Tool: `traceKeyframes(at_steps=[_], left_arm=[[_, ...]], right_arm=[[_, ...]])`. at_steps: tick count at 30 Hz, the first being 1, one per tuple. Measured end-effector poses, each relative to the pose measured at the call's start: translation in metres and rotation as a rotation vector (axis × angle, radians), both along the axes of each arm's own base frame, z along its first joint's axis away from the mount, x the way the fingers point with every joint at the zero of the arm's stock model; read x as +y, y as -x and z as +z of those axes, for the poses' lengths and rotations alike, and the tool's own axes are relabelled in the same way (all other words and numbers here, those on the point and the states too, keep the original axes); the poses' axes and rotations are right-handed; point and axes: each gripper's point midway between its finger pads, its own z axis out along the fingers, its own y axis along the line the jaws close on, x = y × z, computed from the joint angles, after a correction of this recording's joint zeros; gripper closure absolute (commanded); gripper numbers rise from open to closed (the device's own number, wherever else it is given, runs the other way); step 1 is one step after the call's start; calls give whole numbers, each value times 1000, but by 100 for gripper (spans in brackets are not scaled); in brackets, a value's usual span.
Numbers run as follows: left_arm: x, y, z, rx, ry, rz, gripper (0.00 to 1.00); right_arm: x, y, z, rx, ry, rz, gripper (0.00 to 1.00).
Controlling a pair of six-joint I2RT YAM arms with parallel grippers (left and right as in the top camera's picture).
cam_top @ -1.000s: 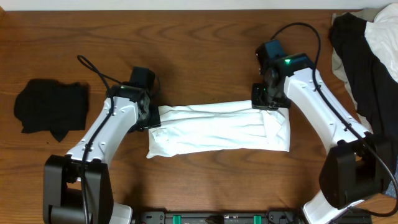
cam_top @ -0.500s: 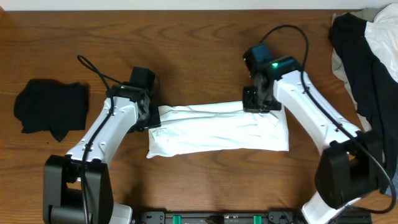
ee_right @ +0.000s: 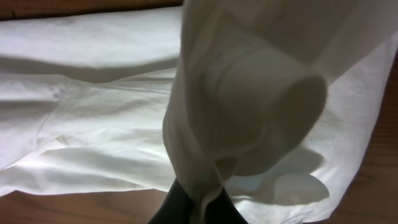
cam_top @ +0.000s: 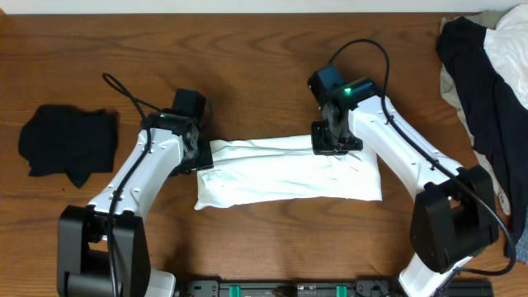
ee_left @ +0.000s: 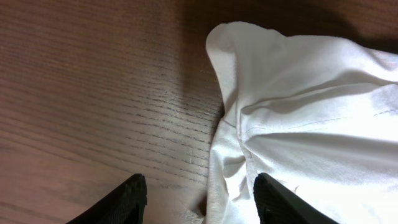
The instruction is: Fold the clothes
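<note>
Well off to the left of the white T-shirt (cam_top: 280, 175), a black garment (cam_top: 66, 147) lies in a dark lump on the wooden worktop (cam_top: 264, 58), apparently dealt with already. The T-shirt itself lies mid-worktop as a long band, so I would say the lengthwise folds are done and the crosswise fold is in hand. At the T-shirt's left end the left claw (ee_left: 205, 202) hangs low with its fingers spread wide, the hem lying loose between them and nothing gripped. At the T-shirt's upper right, the right claw (ee_right: 196, 208) is pinched tight on a raised fold of the cloth, which drapes from it in a soft roll. The next move, as I judge it, is to carry that end leftward over the band, lay it square and let go without dragging the lower layer. Right of the T-shirt a heap of dark and pale clothes (cam_top: 483, 74) runs off the picture's edge. Its count is unclear, no print shows on the T-shirt, and the right fingertips are buried in fabric.
</note>
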Motion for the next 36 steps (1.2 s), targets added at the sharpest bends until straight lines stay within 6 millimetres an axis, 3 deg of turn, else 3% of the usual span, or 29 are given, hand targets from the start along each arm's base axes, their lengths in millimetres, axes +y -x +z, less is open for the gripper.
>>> traceKeyframes(at_steps=[12, 17, 29, 36], left_arm=[[0, 0, 0, 0, 0, 0, 42], [0, 0, 0, 0, 0, 0, 42], [0, 0, 0, 0, 0, 0, 42], [0, 0, 0, 0, 0, 0, 42]], right_arm=[[0, 1, 0, 4, 1, 0, 97], [0, 1, 0, 4, 1, -9, 74], [8, 6, 0, 6, 3, 21, 69], [-13, 6, 0, -3, 112, 17, 63]])
